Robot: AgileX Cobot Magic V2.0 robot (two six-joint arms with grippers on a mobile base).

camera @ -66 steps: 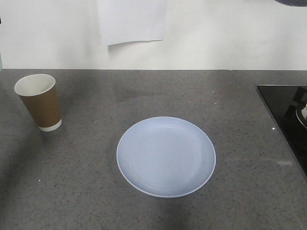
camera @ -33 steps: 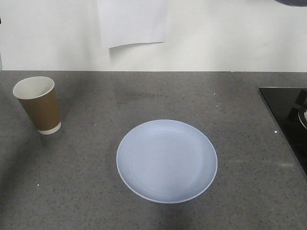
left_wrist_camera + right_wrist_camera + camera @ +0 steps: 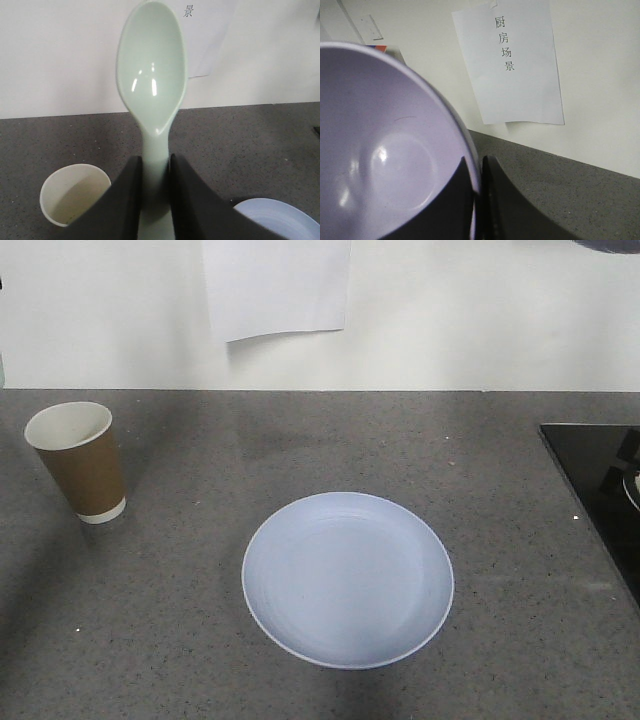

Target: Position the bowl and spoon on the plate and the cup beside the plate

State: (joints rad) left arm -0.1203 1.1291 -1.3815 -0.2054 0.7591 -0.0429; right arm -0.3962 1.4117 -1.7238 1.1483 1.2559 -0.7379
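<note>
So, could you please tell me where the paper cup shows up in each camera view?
Front view: cup at far left, upright on the counter.
Left wrist view: cup at bottom left, beside the spoon.
Right wrist view: not in it.
Shared landmark: the hanging white paper sheet, seen in all three.

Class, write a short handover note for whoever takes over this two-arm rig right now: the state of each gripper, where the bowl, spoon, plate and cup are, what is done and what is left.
Left gripper: shut on the handle of the spoon, which is lifted.
Right gripper: shut on the rim of the bowl, which is lifted.
Plate: bare, flat on the counter.
Cup: upright, well off to the plate's left, not touching it.
Done: spoon and bowl picked up.
Left: set the bowl and spoon on the plate. The cup probably needs moving closer.
</note>
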